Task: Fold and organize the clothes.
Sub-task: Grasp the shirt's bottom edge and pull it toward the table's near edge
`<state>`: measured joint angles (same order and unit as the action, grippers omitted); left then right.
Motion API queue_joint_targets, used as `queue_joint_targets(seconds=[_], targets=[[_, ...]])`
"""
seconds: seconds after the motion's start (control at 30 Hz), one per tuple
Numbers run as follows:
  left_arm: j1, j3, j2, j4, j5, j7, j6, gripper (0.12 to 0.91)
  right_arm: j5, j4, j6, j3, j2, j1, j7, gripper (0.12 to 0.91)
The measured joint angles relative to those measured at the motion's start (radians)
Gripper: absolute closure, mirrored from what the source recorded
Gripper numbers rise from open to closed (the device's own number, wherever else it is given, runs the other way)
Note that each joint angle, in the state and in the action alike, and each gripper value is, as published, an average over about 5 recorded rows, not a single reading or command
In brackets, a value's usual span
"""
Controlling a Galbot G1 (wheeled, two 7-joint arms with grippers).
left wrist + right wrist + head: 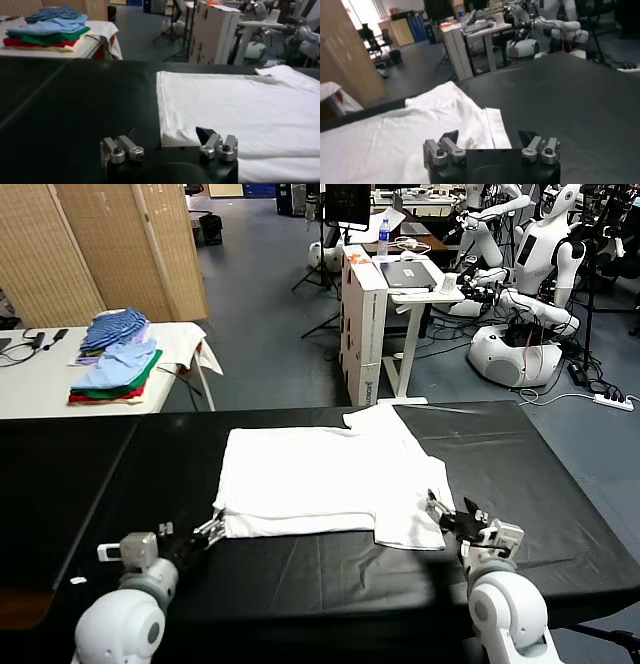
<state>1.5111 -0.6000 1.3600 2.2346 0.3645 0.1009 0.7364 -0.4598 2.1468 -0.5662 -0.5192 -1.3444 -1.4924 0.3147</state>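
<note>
The white T-shirt (320,479) lies spread on the black table (120,474), plain side up; no print shows. My left gripper (208,534) is open at the shirt's near left corner, its jaws on either side of that corner in the left wrist view (167,139), where the shirt (235,110) stretches away. My right gripper (450,514) is open at the shirt's near right edge. In the right wrist view (489,139) one of its fingers lies over the shirt (405,137) and the other over bare table.
A stack of blue, green and red folded garments (115,366) sits on a white side table at the back left, also in the left wrist view (47,31). A white box cabinet (365,324) and other robots (520,334) stand beyond the table.
</note>
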Motion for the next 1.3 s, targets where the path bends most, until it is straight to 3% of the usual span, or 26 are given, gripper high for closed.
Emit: queue_joint_targets(seconds=[0.23, 0.37, 0.47, 0.7, 0.83, 1.03, 1.3], targets=[[0.039, 0.013, 0.014, 0.026, -0.014, -0.001, 0.000, 0.123, 0.012, -0.018, 0.000, 0.034, -0.009, -0.015, 0.000, 0.119], [0.048, 0.014, 0.018, 0.027, -0.017, 0.000, 0.000, 0.123, 0.012, -0.042, 0.004, 0.044, -0.014, -0.001, -0.002, 0.183], [0.056, 0.015, 0.019, 0.031, -0.018, 0.000, 0.000, 0.123, 0.012, -0.055, 0.006, 0.048, -0.015, 0.008, -0.003, 0.303], [0.068, 0.014, 0.020, 0.038, -0.017, 0.000, 0.000, 0.123, 0.012, -0.053, 0.007, 0.053, -0.019, -0.004, -0.002, 0.723], [0.068, 0.014, 0.022, 0.038, -0.017, 0.001, 0.000, 0.123, 0.003, -0.043, 0.000, 0.051, -0.022, -0.011, 0.002, 0.857], [0.061, 0.012, 0.021, 0.038, -0.014, 0.003, 0.000, 0.123, -0.080, -0.019, -0.008, 0.037, -0.020, 0.004, 0.002, 0.875], [0.060, 0.010, 0.021, 0.038, -0.013, 0.004, 0.000, 0.123, -0.280, -0.013, 0.061, 0.012, -0.017, 0.080, -0.026, 0.875]])
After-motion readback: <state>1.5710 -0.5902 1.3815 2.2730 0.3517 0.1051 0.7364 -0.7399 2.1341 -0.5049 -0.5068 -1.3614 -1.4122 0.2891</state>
